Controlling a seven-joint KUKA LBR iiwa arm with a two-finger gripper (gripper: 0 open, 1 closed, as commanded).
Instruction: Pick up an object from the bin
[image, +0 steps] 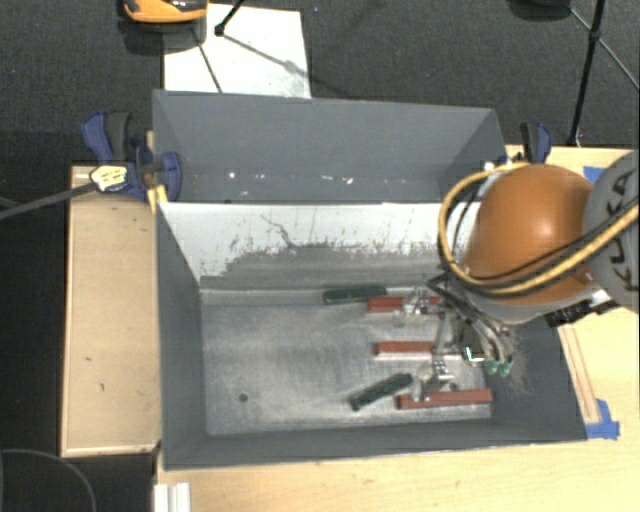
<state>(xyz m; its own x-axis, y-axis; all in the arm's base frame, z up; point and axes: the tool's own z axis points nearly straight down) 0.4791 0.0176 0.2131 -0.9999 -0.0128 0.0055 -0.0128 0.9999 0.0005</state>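
We see the end effector (440, 368) low in the right part of the grey metal bin (270, 150), under the arm's orange cover (525, 235). Its metal parts hide the tip, so we cannot tell how far open it is or whether it has hold of anything.

It sits between two red-brown bars. The middle red-brown bar (402, 348) meets it at its right end. The front red-brown bar (447, 398) lies just below it, near the front wall.

Left of the front bar, a slanted dark green bar (380, 390) lies close by. Farther back, near the rear slope, a rear red-brown bar (388, 304) lies end to end with a rear dark green bar (352, 294).
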